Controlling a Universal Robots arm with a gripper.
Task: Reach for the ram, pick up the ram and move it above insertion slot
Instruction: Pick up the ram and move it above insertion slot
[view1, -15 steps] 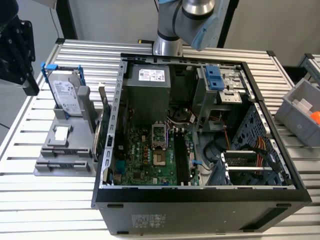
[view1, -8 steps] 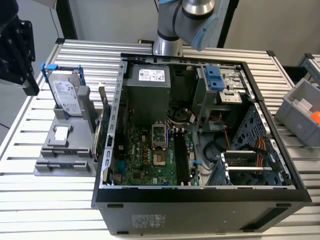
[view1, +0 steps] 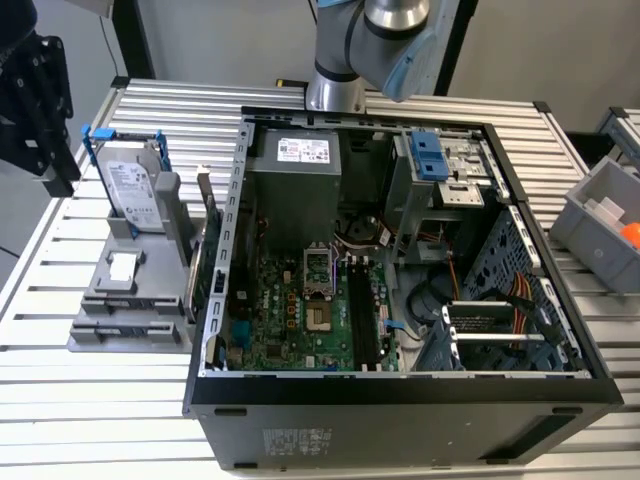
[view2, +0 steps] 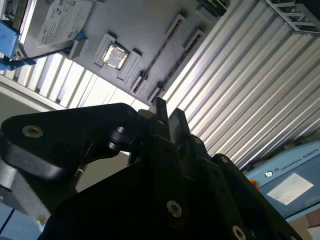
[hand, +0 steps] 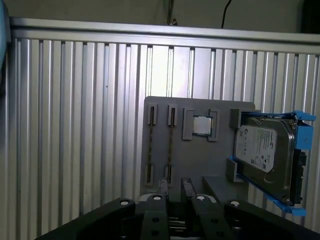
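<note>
Grey plastic holder tray (hand: 195, 160), straight out ahead of my jaws, carries a silver hard drive in a blue bracket (hand: 265, 150), a square silver processor chip (hand: 201, 126) and the thin green ram sticks (view1: 208, 255), which stand on edge in its slots in line with my fingertips. The open black computer case (view1: 400, 410) sits beyond the tray. My gripper (hand: 175, 184) is spread apart, holding nothing.

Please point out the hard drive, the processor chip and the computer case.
hard drive (hand: 256, 147): first wrist view, its label.
processor chip (hand: 201, 125): first wrist view, its metal top.
computer case (view1: 400, 390): exterior view, its near black rim.
</note>
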